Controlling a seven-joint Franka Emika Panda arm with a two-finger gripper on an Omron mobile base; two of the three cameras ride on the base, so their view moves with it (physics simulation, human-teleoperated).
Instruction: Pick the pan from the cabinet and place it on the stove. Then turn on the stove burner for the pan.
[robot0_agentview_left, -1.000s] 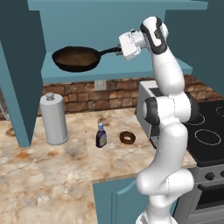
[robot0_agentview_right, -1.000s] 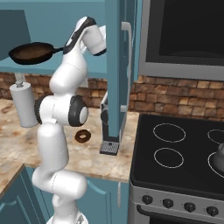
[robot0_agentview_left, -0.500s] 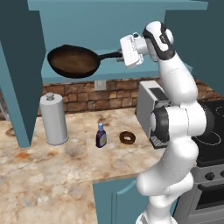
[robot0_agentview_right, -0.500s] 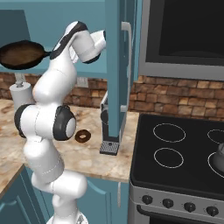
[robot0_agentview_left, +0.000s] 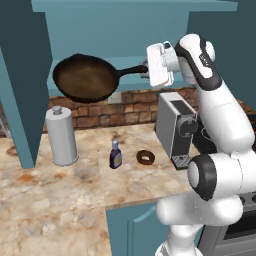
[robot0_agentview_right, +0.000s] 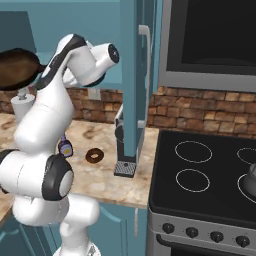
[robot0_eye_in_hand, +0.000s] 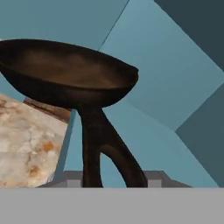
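Observation:
The pan (robot0_agentview_left: 85, 77), a round dark skillet with a brownish face, hangs in the air in front of the open teal cabinet (robot0_agentview_left: 20, 100), below its shelf and above the counter. My gripper (robot0_agentview_left: 149, 70) is shut on the end of its long black handle (robot0_agentview_left: 131, 71), to the pan's right. In the hand view the pan (robot0_eye_in_hand: 65, 72) tilts ahead of me and its handle (robot0_eye_in_hand: 94, 144) runs down between my jaws. From the right base view the pan (robot0_agentview_right: 17, 67) shows at the far left, and the black glass stove (robot0_agentview_right: 200, 170) lies at the lower right.
On the marble counter stand a paper towel roll (robot0_agentview_left: 61, 135), a small bottle (robot0_agentview_left: 115, 155), a doughnut (robot0_agentview_left: 145, 157) and a coffee machine. A cabinet door (robot0_agentview_right: 137, 75) juts out between counter and stove. A grey kettle (robot0_agentview_right: 250, 175) sits on a right burner, below the microwave (robot0_agentview_right: 210, 40).
The pan has come out of the cabinet toward the base and a little lower, still held by its handle. The arm's elbow has swung with it.

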